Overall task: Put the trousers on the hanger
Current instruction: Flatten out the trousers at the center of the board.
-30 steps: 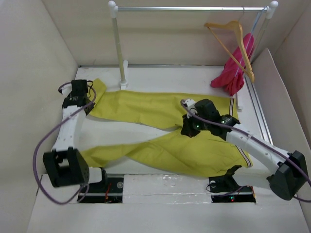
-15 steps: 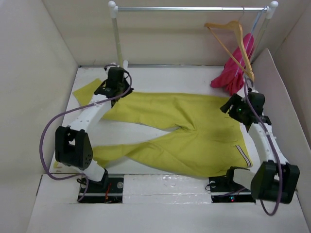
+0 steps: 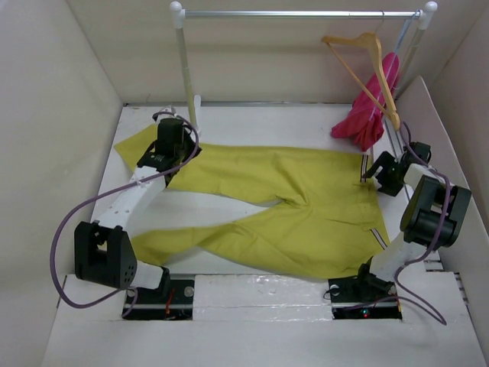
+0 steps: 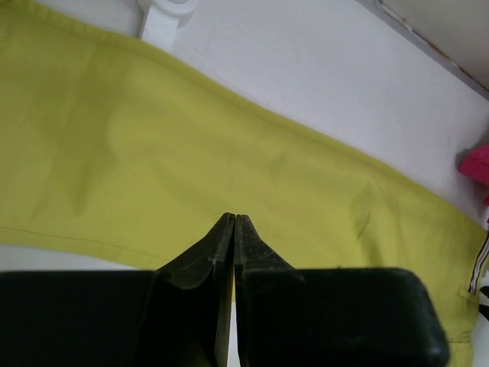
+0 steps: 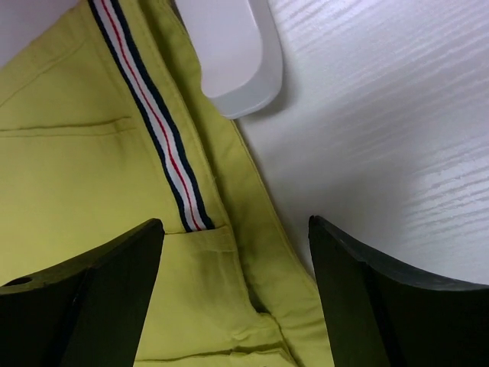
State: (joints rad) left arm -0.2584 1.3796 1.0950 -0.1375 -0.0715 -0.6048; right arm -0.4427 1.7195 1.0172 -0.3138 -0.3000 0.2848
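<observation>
Two arms: the left arm is being stretched toward the far left of the table, while the right arm is being folded up close to the right wall.
Trousers: the trousers are being left lying flat on the table and not on the hanger, with the waist turned to the right and both legs being spread out to the left, one nearer and one farther.
Right gripper: the right gripper is being held low over the waist edge, its jaws parted wide with nothing gripped; the striped trim is being framed between the fingers.
Rail foot: a white rail foot is being shown just beside the waistband's edge.
Left gripper: the left gripper is being held over the farther leg near its cuff, jaws pressed together with nothing between them; the tips are not touching the cloth.
Clothes rail: the clothes rail is being shown standing along the far side of the table.
Hanger: the hanger is being hung, tilted, by its hook from the rail's right end, well apart from the trousers.
Pink garment: a pink garment is being draped below the hanger in the far right corner.
</observation>
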